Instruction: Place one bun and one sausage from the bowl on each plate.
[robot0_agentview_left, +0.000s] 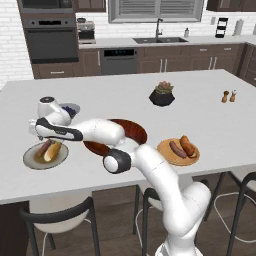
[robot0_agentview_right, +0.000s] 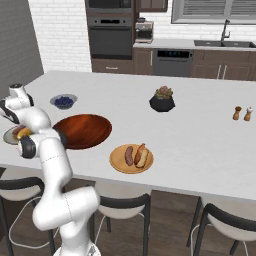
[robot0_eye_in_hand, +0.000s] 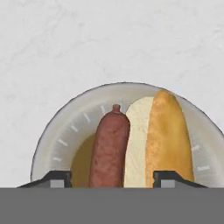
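1. The hand (robot0_eye_in_hand: 112, 181) hangs directly over the grey-rimmed plate (robot0_eye_in_hand: 65, 131), its jaws standing wide and holding nothing; the two fingertips (robot0_eye_in_hand: 57, 178) straddle the food from above.
2. Between and just beyond the fingertips lie a sausage (robot0_eye_in_hand: 109, 148) and a bun (robot0_eye_in_hand: 162, 135), side by side and touching, both resting on that plate's olive-brown centre.
3. In the left base view the same plate (robot0_agentview_left: 31, 161) sits just beneath the hand on the white surface (robot0_agentview_left: 200, 115).
4. The wooden bowl (robot0_agentview_right: 82, 131) lies to the right of the hand, beside the plate, with nothing seen inside.
5. The orange-tan plate (robot0_agentview_right: 120, 165) is well apart from the hand, beyond the bowl, carrying a second sausage (robot0_agentview_right: 129, 155) and a second bun (robot0_agentview_right: 141, 155) side by side.
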